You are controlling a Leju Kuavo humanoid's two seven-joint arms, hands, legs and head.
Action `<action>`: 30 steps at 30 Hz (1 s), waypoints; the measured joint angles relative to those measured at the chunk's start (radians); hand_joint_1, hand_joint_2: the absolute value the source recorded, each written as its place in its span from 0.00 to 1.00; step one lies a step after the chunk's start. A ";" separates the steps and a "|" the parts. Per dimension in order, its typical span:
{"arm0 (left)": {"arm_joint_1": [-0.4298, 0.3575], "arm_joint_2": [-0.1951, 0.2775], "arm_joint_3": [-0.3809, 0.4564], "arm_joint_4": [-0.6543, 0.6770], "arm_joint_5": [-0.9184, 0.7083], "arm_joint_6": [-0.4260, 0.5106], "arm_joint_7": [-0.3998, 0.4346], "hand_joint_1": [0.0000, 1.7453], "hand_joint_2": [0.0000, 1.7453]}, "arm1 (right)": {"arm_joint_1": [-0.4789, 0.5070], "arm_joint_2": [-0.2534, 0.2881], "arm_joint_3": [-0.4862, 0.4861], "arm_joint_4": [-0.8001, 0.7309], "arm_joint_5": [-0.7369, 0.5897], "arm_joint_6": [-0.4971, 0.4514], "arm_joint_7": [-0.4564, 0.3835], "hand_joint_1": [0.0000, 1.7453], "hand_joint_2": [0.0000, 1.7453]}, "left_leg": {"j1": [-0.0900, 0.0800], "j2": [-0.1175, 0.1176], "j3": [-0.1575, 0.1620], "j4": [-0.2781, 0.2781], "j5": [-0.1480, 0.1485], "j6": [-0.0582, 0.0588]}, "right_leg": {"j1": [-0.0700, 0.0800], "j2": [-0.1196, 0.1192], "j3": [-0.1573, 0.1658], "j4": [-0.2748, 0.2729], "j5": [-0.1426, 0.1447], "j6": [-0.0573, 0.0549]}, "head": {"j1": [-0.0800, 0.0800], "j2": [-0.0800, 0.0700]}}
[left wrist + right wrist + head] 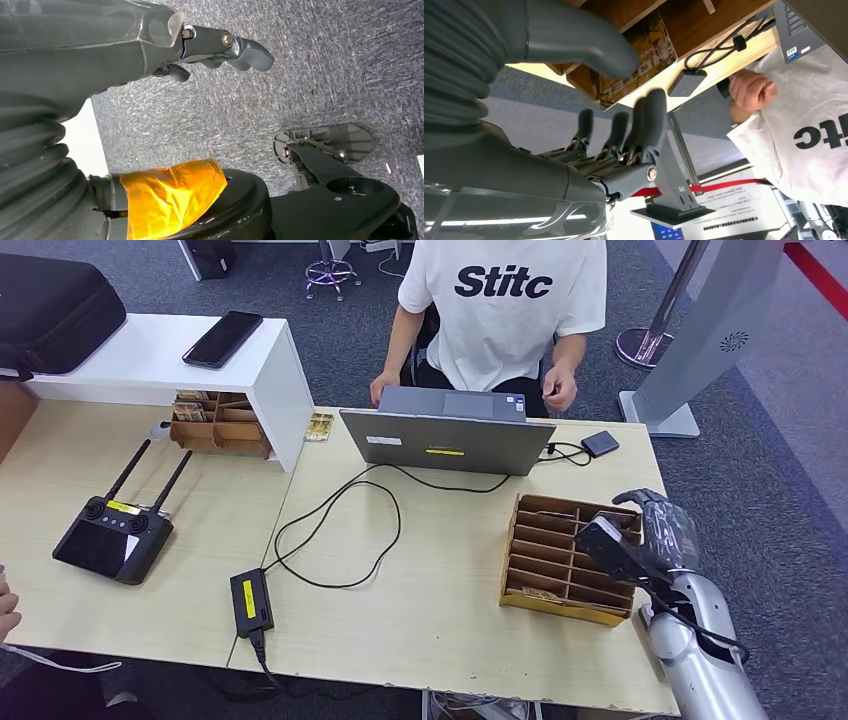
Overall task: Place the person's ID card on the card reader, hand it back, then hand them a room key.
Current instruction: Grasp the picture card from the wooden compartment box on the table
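A: What is lying on the light wooden bench (420, 630)?

B: In the middle there is an open grey laptop (447, 441), and a person in a white T-shirt (505, 300) sits behind it. A black cable (340, 530) makes loops from the laptop to a black power brick with a yellow label (251, 601) near the front edge.

A: And on the left side?

B: A black remote controller with two antennas (113, 535). Behind it stands a white shelf (160, 365) with a black phone (222, 338) and a black case (50, 305) on top.
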State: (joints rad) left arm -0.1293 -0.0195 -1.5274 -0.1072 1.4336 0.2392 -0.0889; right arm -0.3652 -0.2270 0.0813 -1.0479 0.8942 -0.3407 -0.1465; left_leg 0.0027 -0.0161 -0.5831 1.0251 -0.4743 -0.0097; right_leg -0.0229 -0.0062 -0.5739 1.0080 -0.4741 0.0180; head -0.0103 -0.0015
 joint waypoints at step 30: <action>0.000 0.000 0.000 0.000 -0.005 0.000 0.000 0.00 1.00 | -0.004 -0.003 0.000 -0.010 0.000 -0.005 -0.010 0.96 1.00 | 0.000 0.000 0.000 0.000 0.000 0.000 | 0.000 0.000 0.000 0.000 0.000 0.000 | 0.000 0.000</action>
State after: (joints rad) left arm -0.1294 -0.0194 -1.5274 -0.1072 1.4286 0.2392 -0.0888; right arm -0.3687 -0.2297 0.0813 -1.0579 0.8939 -0.3457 -0.1561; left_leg 0.0026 -0.0161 -0.5834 1.0251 -0.4743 -0.0097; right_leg -0.0229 -0.0061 -0.5739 1.0081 -0.4741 0.0180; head -0.0104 -0.0015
